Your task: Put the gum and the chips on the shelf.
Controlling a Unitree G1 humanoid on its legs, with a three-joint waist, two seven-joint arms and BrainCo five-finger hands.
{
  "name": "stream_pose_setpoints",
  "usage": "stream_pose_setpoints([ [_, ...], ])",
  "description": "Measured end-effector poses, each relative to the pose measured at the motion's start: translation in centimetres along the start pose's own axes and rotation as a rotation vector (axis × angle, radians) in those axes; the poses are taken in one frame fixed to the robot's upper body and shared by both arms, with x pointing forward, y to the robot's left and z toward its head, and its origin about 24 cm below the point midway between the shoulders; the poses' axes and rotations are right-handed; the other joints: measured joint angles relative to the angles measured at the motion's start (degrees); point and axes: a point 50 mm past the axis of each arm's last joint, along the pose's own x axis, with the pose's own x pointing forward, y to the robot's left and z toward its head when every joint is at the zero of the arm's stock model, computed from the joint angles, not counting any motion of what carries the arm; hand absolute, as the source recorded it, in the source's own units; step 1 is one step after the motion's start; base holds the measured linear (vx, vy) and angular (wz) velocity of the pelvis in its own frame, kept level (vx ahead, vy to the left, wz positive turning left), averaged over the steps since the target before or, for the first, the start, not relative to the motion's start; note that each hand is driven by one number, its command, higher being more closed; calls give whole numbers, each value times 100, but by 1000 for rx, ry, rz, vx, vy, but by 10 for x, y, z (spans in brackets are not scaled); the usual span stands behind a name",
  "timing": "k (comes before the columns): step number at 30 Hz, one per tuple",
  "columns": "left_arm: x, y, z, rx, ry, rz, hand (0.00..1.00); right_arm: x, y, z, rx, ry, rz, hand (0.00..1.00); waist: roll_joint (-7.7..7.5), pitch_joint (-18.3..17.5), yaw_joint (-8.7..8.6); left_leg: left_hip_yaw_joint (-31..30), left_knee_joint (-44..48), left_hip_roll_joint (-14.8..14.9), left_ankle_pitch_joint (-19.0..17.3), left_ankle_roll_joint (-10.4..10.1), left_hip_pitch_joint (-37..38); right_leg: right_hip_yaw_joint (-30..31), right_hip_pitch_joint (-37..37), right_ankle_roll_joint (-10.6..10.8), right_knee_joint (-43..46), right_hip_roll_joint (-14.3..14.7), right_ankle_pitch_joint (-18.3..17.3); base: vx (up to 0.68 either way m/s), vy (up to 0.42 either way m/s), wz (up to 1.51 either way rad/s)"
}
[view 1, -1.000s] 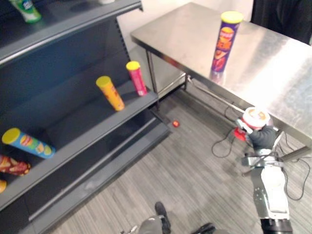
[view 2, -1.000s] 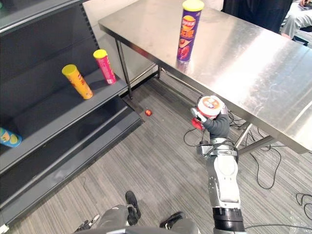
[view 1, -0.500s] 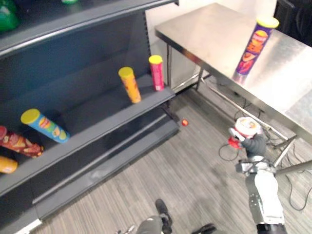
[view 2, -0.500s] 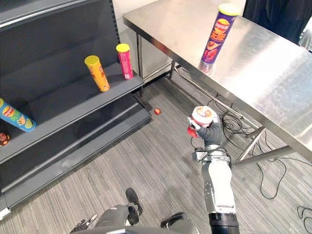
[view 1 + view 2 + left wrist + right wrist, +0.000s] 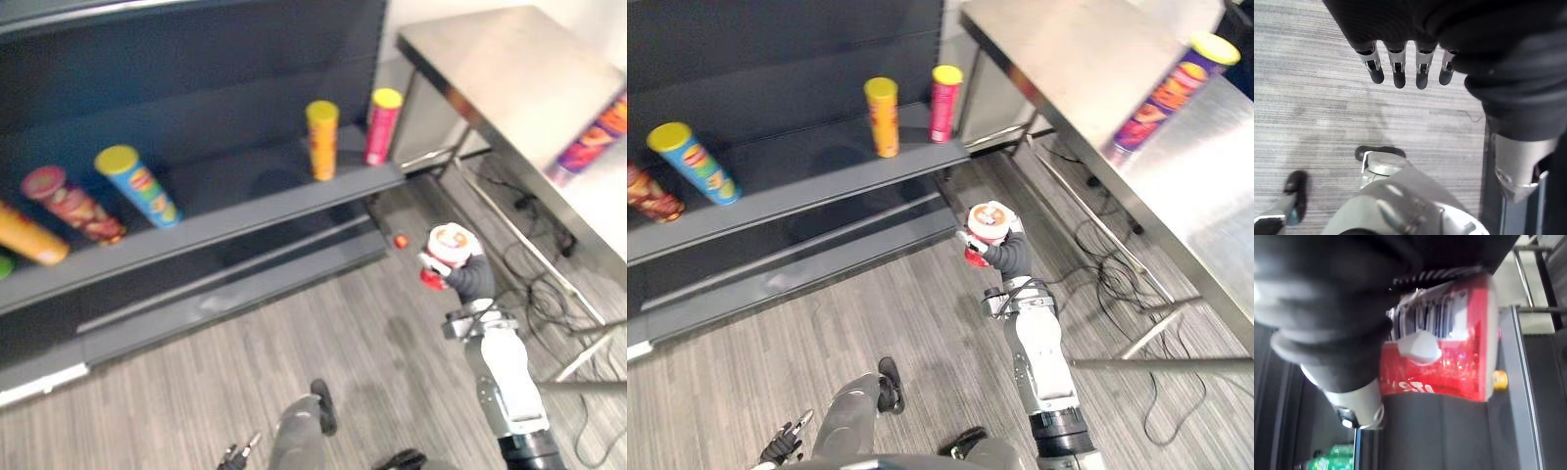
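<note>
Two things need shelving, and we judge the first is in hand and the second untouched. Our left hand (image 5: 1396, 73) hangs over the floor with its fingers straight and relaxed, holding nothing. To the left stands the shelf (image 5: 803, 186). Its middle board carries a blue can (image 5: 694, 162), a yellow can (image 5: 883, 116) and a pink can (image 5: 944, 102), with bare board between the blue and the yellow. In front of the shelf, above the floor, our right hand (image 5: 1007, 257) is clenched round the gum tub (image 5: 986, 225), red with a white lid uppermost. Further right, the chips can (image 5: 1172, 90) stands on the desk (image 5: 1078, 69), well apart from either hand. So the step is carrying the gum to the shelf. Next, we think, the right arm must reach leftward over the board's edge, set the tub on a bare stretch clear of the cans, and let go before we go for the chips.
</note>
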Motion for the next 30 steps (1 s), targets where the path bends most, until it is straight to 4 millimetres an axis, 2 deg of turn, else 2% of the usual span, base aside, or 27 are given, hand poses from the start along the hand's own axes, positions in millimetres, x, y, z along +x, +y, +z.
stream_pose_setpoints([
  [1,4,-6,11,30,-27,-22,0,-7,-1,-2,-2,16,5,100,-39,-13,-225,-142,-324,-108,0,98,63,1480,-343,297,25,617,-598,289,101,199],
  [2,5,-8,14,41,-30,-25,0,-12,-1,3,-21,8,28,100,170,116,-395,-214,-107,-82,-1,352,117,2220,-434,477,258,1165,-1126,257,-29,220],
  [3,6,-12,15,44,-30,-34,0,-15,-2,4,-25,8,28,100,158,218,-473,-463,-52,-292,106,428,159,2479,-435,559,310,1246,-1292,188,-20,212],
  [4,7,-15,19,45,-48,-40,0,-15,-1,3,-22,11,30,100,21,363,-605,-721,-94,-713,108,419,337,2863,-615,578,325,1275,-1441,60,11,158],
  [6,9,-22,21,42,-50,-51,0,-17,-1,2,-23,18,33,100,63,405,-648,-1152,-99,-1057,107,415,429,3382,-1171,581,390,1505,-1441,116,12,164],
  [7,9,-23,22,50,-51,-52,0,-19,0,1,-19,25,35,100,90,423,-675,-1382,-106,-1169,112,408,491,3649,-1362,680,323,1614,-1382,163,-9,205],
  [8,10,-21,22,60,-51,-50,0,-24,2,1,-3,34,38,100,76,417,-728,-1787,-118,-1359,120,396,594,4024,-1486,914,123,1667,-1237,211,-46,223],
  [9,10,-19,20,65,-42,-46,0,-29,5,3,10,33,48,100,42,397,-750,-2169,-146,-1545,122,392,695,4239,-1487,1174,-119,1599,-1077,252,-90,208],
  [11,10,-17,17,70,-24,-39,0,-34,8,8,27,15,65,100,-3,369,-738,-2580,-206,-1726,122,383,801,4194,-1410,1355,-510,1391,-926,281,-130,148],
  [12,9,-15,13,70,-8,-31,0,-34,10,10,36,7,76,100,-51,338,-708,-2787,-277,-1801,159,353,860,4028,-1358,1351,-786,1296,-838,300,-172,136],
  [14,7,-12,6,69,16,-24,0,-34,10,9,54,7,71,100,-43,225,-726,-3367,-441,-1855,297,284,952,3603,-1068,1178,-1416,1253,-376,337,-205,135],
  [15,7,-13,6,66,20,-26,0,-34,10,9,62,6,69,100,-21,205,-739,-3388,-470,-1815,336,200,947,3475,-944,1225,-1598,1256,-287,307,-169,113],
  [16,7,-14,6,63,19,-27,0,-33,9,9,76,3,68,100,-24,194,-736,-3179,-500,-1731,423,16,926,3194,-692,1157,-1931,1255,-127,278,-123,90],
  [17,7,-12,7,60,17,-28,0,-30,9,10,81,-7,69,100,-45,187,-740,-2772,-371,-1653,478,-313,836,2943,-518,1038,-2127,1192,-26,264,-92,87],
  [18,8,-12,8,59,17,-28,0,-27,10,12,91,-19,69,100,-65,192,-768,-2420,-184,-1602,397,-350,630,2860,-419,1017,-2204,1125,-8,201,-62,78],
  [19,8,-9,7,58,20,-20,0,-25,8,9,100,-14,59,100,-98,96,-782,-1308,-439,-1144,221,-207,609,2712,-403,1016,-2203,1100,-8,147,-96,70],
  [20,8,-12,6,64,24,-24,0,-23,3,6,85,-2,43,100,8,36,-865,-600,-1327,-592,679,-403,831,2571,-319,1016,-2202,1216,-15,182,-97,55],
  [21,7,-14,4,65,32,-26,0,-23,1,5,81,1,34,100,72,23,-879,-551,-1600,-390,888,-372,936,2528,-261,1037,-2199,1288,-50,194,-35,26],
  [22,7,-12,3,83,34,-21,0,-24,-1,3,81,9,17,100,45,9,-844,-554,-1800,-433,970,-297,1085,2516,-212,1040,-2191,1282,-49,204,45,10],
  [26,7,-9,3,127,38,-11,0,-31,2,-1,115,25,-12,100,-41,-85,-889,-501,-1842,-502,970,-299,1292,2539,-63,1042,-2204,1216,-51,132,37,-5],
  [30,7,-8,4,150,37,-4,0,-38,2,-5,82,51,-26,100,-29,-190,-920,-419,-1844,-515,968,-309,1349,2588,-12,1085,-2284,1205,-25,50,5,-14],
])
